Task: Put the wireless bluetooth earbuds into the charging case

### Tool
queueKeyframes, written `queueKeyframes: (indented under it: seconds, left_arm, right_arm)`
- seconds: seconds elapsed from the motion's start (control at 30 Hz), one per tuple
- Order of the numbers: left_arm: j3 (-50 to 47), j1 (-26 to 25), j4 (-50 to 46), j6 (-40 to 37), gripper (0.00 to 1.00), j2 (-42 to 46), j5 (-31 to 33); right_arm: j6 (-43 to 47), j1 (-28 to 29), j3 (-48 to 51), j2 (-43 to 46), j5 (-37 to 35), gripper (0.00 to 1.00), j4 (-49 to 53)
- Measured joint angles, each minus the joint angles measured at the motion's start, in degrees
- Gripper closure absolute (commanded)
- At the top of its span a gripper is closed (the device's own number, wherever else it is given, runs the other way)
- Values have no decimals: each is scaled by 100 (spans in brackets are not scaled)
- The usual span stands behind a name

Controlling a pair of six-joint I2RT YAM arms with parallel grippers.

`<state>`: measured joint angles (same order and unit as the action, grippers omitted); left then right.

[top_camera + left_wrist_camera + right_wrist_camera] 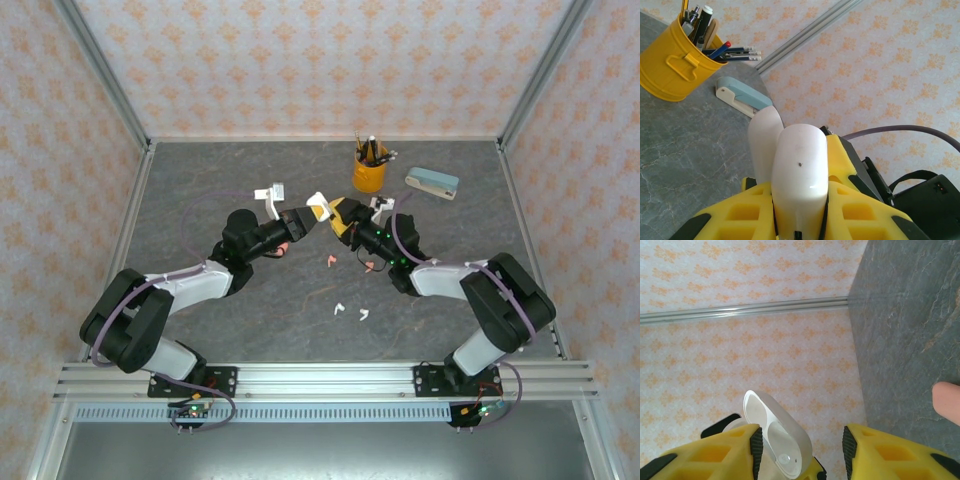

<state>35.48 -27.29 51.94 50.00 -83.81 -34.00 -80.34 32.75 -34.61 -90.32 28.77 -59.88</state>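
Overhead: the left hand point(306, 214) is clamping the case point(318, 203); earbuds point(332, 260), likely light and slippery, best pinched across the body, are lying on the desk point(270, 335) in front of the right hand point(336, 210). Left wrist: fingers point(860, 210) squeezing it. Right wrist: hand hanging half-open around its lid point(772, 422).

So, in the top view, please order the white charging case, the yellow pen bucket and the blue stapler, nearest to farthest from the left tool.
1. White pebble-shaped plastic charging case: held in the left tool.
2. Yellow metal pen bucket: behind, slightly right.
3. Pale blue plastic stapler: farthest right, near the back wall.
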Motion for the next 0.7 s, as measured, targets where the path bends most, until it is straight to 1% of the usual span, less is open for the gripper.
queueKeyframes:
  seconds: [0.27, 0.63, 0.7]
  left_arm:
    - [4, -11, 42, 11, 100, -74, 2]
    - [15, -85, 197, 11, 100, -111, 22]
    - [24, -85, 232, 11, 100, -111, 26]
  right_arm:
    - [-160, 33, 0, -146, -20, 59, -243]
    - [-455, 33, -22, -225, -33, 71, -577]
    - [-494, 33, -28, -243, -33, 74, -621]
